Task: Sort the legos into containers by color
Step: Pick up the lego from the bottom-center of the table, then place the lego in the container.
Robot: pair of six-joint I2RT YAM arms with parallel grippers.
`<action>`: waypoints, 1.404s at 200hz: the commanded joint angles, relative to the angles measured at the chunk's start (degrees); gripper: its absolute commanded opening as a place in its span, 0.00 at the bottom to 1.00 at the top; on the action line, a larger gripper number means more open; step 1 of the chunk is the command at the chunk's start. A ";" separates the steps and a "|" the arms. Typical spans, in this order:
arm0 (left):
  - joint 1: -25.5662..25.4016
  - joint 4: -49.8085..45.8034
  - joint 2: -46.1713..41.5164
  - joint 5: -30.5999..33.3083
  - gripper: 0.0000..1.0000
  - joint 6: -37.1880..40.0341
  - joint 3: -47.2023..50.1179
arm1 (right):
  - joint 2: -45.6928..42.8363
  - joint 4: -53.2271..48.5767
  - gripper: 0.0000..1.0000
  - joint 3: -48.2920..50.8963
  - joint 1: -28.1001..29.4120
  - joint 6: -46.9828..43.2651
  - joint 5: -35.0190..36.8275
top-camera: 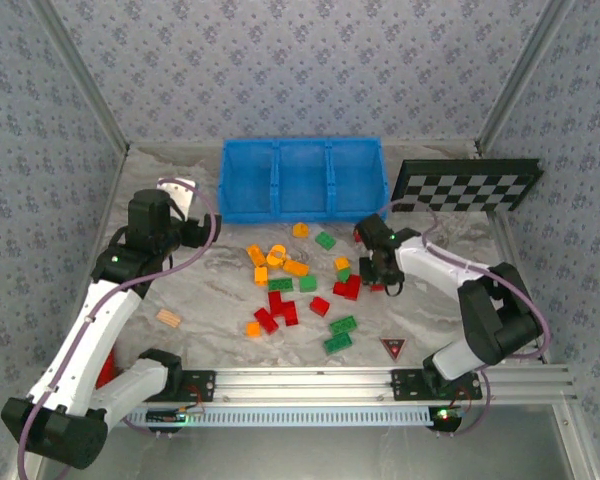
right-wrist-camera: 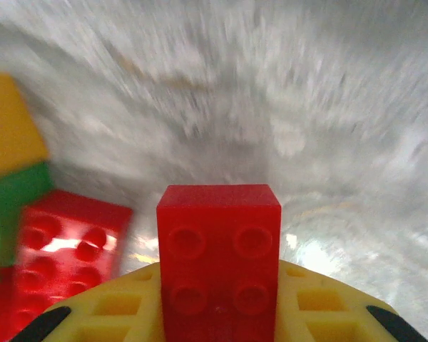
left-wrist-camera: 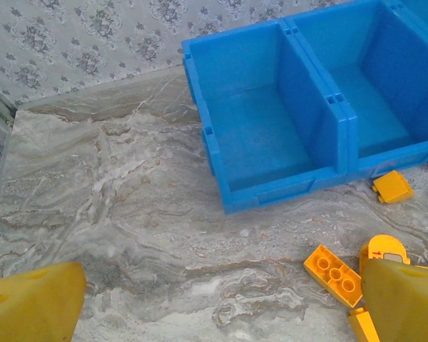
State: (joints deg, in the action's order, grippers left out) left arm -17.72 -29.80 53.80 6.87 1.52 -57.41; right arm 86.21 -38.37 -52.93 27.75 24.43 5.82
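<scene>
Right fingers (right-wrist-camera: 114,308) clamped on a red brick (right-wrist-camera: 218,249); bench (right-wrist-camera: 285,107) behind it blurred. Left fingers (left-wrist-camera: 28,303) wide apart, over bench near blue bin (left-wrist-camera: 271,192).

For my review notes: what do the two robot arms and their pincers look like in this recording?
The left arm and right arm have white links and black joint housings, some showing small green lights. A lilac cable loops along each arm. Each pincer is yellow plastic: left fingers, right fingers.
</scene>
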 commanded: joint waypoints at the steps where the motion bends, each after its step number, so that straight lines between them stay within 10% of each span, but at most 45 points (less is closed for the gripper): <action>1: -0.30 1.28 -0.47 0.99 0.99 0.59 -0.63 | -3.15 -4.68 0.24 -10.18 -2.69 -7.63 2.26; 151: -0.30 1.68 3.59 2.62 0.99 0.72 -1.57 | 34.21 6.30 0.26 -49.39 -9.49 -20.25 2.17; 281: -0.30 1.42 4.82 2.40 0.99 0.60 -1.63 | 37.55 0.61 0.48 -55.08 -9.69 -20.34 0.57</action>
State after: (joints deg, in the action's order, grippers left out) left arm -17.76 -29.36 58.83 8.64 1.52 -58.35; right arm 124.62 -34.24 -105.30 18.24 4.82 7.62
